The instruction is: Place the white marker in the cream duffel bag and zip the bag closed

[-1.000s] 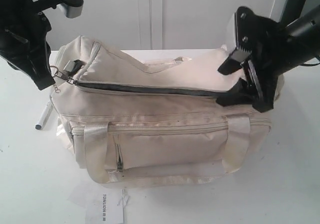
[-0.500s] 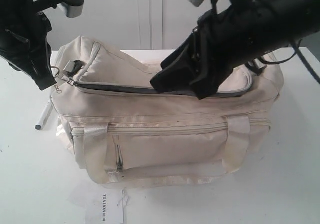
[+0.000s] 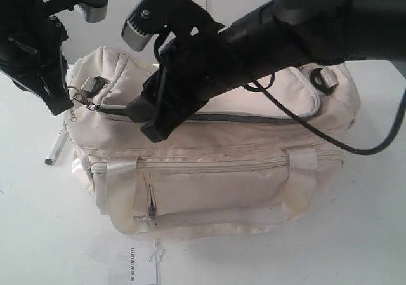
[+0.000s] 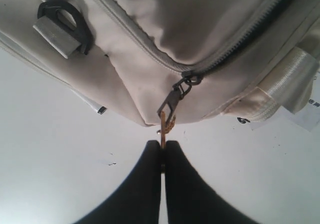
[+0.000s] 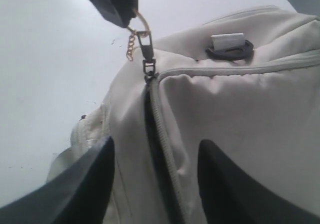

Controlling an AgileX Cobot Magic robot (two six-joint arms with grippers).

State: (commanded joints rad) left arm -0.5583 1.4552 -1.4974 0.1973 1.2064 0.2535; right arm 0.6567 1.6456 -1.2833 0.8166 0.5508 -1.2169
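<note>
Cream duffel bag (image 3: 216,171) is seen lengthwise on the white table (image 3: 368,234), front pocket to the near side, with a paper tag (image 3: 134,271) lying at its near edge. The white marker (image 3: 56,146) is noted outside the bag, on the table just beside its left end; it is not held by either arm. The left gripper (image 4: 162,151) is pinched fully together on the small gold ring (image 4: 163,126) hanging from the zip pull (image 4: 175,100) at the bag's left end. The right gripper (image 5: 156,144) is reached across the top flap (image 3: 266,88) toward that same end; its fingers (image 5: 85,184) are about half open, one to each side of the zip line, and nothing is gripped. A dark slit (image 3: 254,117) is shown under the flap edge, so the top zip is judged open or partly so. Risks noted: if the pull is drawn along now, the bag would be shut with the marker left out. The thin ring could slip from the pinch under tension. Soft fabric could be caught or pressed down by the open fingers, narrowing the slit. The bag could be dragged left and the marker knocked rolling.
</note>
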